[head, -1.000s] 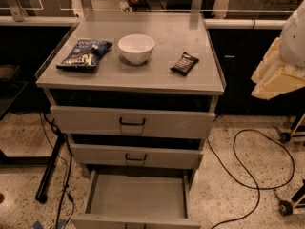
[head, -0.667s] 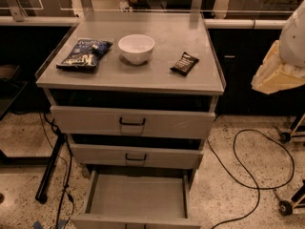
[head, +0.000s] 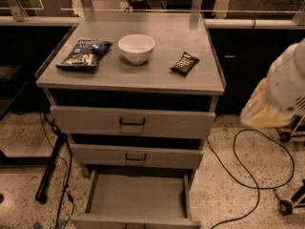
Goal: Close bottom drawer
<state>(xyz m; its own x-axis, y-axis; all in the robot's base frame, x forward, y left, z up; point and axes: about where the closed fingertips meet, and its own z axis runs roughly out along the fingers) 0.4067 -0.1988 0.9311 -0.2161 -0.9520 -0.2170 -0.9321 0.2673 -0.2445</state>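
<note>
The grey cabinet (head: 131,82) has three drawers. The bottom drawer (head: 136,198) is pulled far out, a wide shallow grey tray with nothing in it. Its front panel (head: 136,222) lies at the bottom edge of the view and its handle is cut off. The middle drawer (head: 136,156) and the top drawer (head: 132,122) are each open a little, with dark gaps above them. My gripper is in view. Its white and beige shape shows at the right edge, level with the cabinet top and apart from it.
On the cabinet top lie a blue chip bag (head: 85,54), a white bowl (head: 136,48) and a dark snack bar (head: 184,63). A black cable (head: 248,175) loops on the speckled floor at right. A black pole (head: 50,168) leans at left. Wheeled legs (head: 288,206) stand at lower right.
</note>
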